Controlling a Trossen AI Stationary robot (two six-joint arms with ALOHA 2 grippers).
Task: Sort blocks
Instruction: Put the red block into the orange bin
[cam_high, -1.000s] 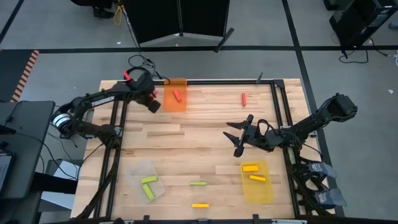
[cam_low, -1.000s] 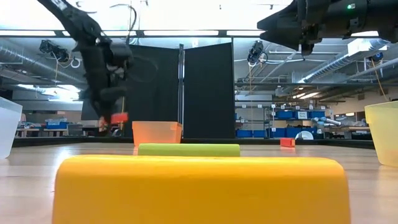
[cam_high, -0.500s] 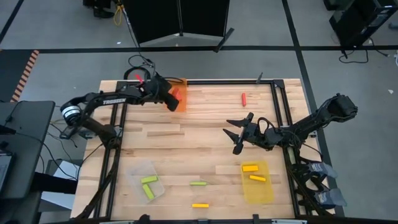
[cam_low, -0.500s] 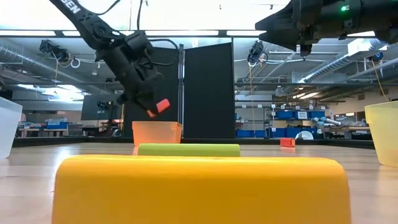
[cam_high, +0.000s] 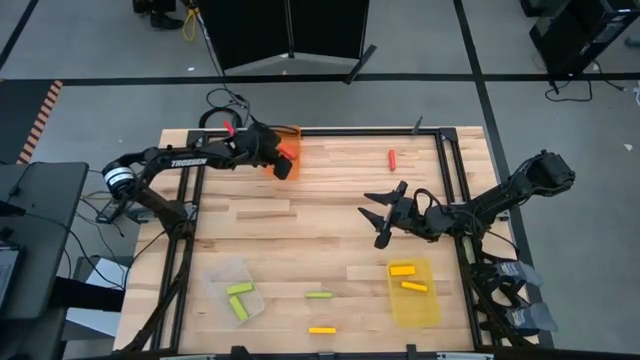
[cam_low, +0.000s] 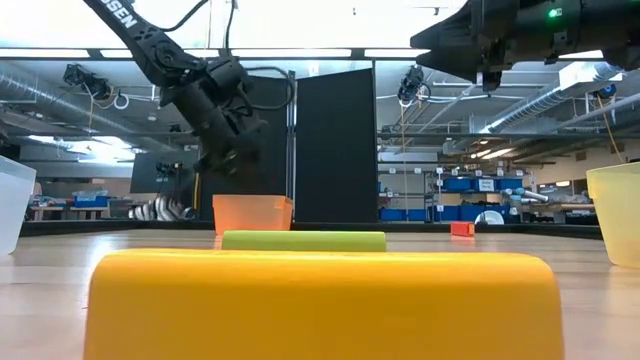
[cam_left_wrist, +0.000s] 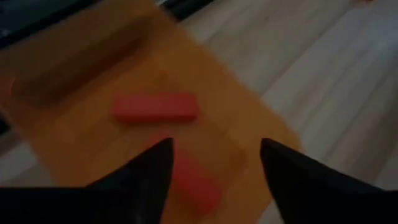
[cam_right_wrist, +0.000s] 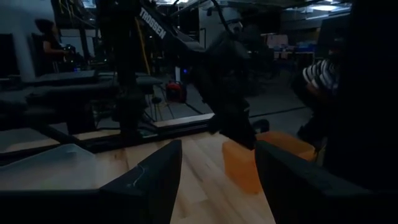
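Observation:
My left gripper (cam_high: 283, 165) (cam_left_wrist: 216, 149) hangs open over the orange bin (cam_high: 285, 135) at the table's far left. Two red blocks (cam_left_wrist: 155, 107) (cam_left_wrist: 194, 182) show in the bin below its fingers; the nearer one is blurred. My right gripper (cam_high: 383, 216) (cam_right_wrist: 217, 152) waits open above the table's middle right, touching nothing. A red block (cam_high: 392, 158) lies on the far table. A green block (cam_high: 319, 295) and a yellow block (cam_high: 322, 329) lie near the front edge.
A clear bin (cam_high: 236, 290) at the front left holds two green blocks. A yellow bin (cam_high: 413, 302) at the front right holds two yellow blocks. A black frame (cam_high: 445, 170) runs along the table's edges. Bare wood lies in the middle.
My left gripper has carried a red block toward the table's right, to above the orange bin, tipping as it went. It has then opened and let go; the block no longer shows between its fingers in the low view.

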